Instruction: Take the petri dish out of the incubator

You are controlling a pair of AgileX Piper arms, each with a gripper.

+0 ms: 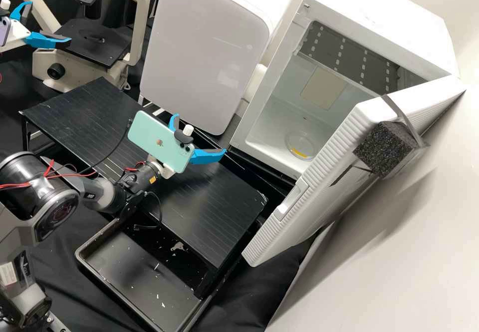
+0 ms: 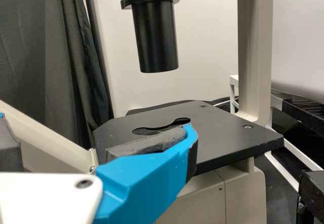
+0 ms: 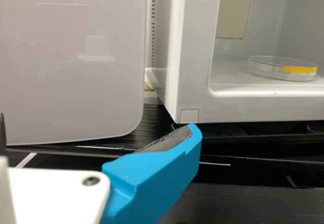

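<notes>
Sitting toward the near side in the high view, a black tray (image 1: 115, 259) reaches partly under the near corner of the slatted black bench (image 1: 214, 222), with pale flakes scattered in it. Farther on, the right arm reaches over the bench from its near side, a mint-green phone (image 1: 158, 140) mounted at its wrist. Its pincer (image 1: 199, 133) is over the bench's far long edge, the two blue fingers spread wide with nothing between them. The incubator door (image 1: 304, 217) stands open past the bench's right-hand corner, a black foam block (image 1: 381, 147) strapped against it. Beyond the bench is the white incubator (image 1: 379, 17). The clear petri dish (image 1: 300, 145), with a yellow strip on its side, lies flat on the incubator's floor, near the front lip; the right pincer is outside, apart from it. Beside the incubator stands a large white box (image 1: 199, 42) with a glossy front. Off past the bench's far left corner, the left pincer (image 1: 50, 22) is near the black stage (image 1: 82, 47) of a microscope (image 1: 139, 17), its fingers wide apart and empty.
</notes>
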